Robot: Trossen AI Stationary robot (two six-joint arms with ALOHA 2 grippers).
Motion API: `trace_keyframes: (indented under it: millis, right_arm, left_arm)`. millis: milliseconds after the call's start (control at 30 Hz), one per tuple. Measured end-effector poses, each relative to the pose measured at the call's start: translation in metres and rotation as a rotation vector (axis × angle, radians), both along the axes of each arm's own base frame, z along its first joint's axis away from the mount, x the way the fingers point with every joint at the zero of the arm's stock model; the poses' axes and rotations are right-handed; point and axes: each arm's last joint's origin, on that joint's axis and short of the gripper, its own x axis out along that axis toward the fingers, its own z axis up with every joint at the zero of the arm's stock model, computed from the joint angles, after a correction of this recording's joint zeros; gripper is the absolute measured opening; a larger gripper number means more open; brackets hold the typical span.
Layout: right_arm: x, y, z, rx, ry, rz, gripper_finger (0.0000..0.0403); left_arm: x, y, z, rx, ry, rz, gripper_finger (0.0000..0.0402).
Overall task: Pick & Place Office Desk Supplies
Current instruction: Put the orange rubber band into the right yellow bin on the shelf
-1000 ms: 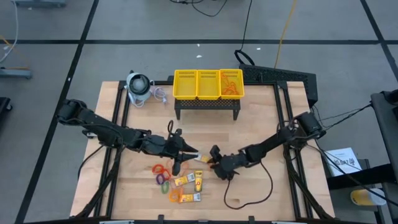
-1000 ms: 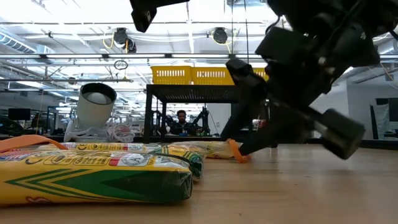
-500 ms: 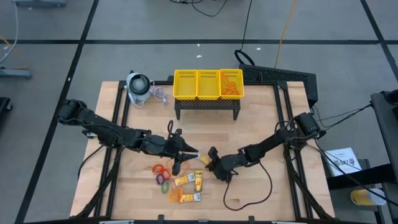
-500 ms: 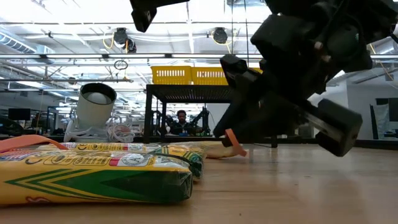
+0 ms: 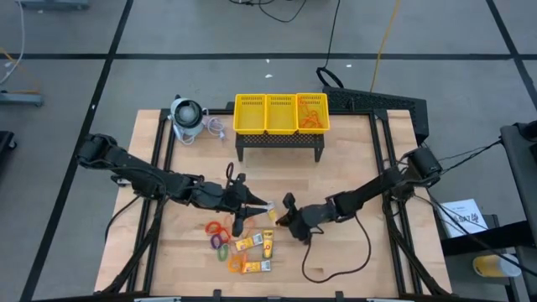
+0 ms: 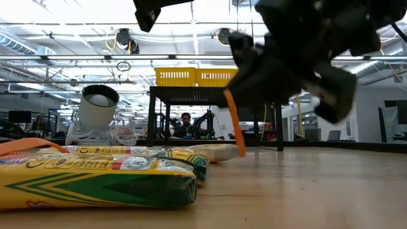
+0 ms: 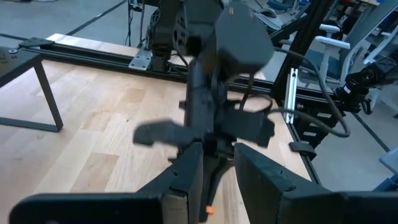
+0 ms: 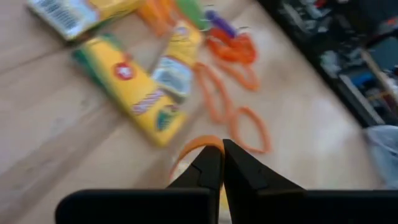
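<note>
Near the middle of the wooden table (image 5: 352, 159), the right gripper (image 5: 283, 216) pinches an orange rubber band (image 6: 233, 124) with its jaws closed on it; the loop hangs long axis near vertical, apparently clear of the wood. The left gripper (image 5: 254, 204) waits beside it, fingers narrowly parted. Yellow packets (image 6: 95, 175) lie flat nearby. A workshop shows behind.

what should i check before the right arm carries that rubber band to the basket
1. Right gripper shut on the orange rubber band: ok.
2. Band lifted off the table: ok; it hangs free in the low view.
3. Only one band caught: cannot tell.
4. Left gripper apart from the right one: not ok, they sit close.
5. Yellow basket compartment holding bands visible: ok.
</note>
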Motion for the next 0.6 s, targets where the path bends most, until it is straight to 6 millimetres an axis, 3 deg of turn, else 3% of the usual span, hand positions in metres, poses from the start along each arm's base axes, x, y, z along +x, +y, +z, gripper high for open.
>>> trace_keyframes:
  millis: [167,333,600]
  right_arm:
    - [-0.007,-0.012,0.033,0.069,-0.063,-0.123,0.0002]
    - [-0.016,-0.038,0.072,0.251,-0.151,-0.248,0.0001]
    - [-0.038,-0.086,0.130,0.349,-0.375,-0.376,0.0001]
  left_arm:
    - [0.000,0.001,0.000,0.026,-0.007,-0.005,0.0099]
    - [0.003,0.009,0.001,0.108,-0.016,0.001,0.0099]
    - [0.008,0.029,0.000,0.200,-0.008,0.040,0.0099]
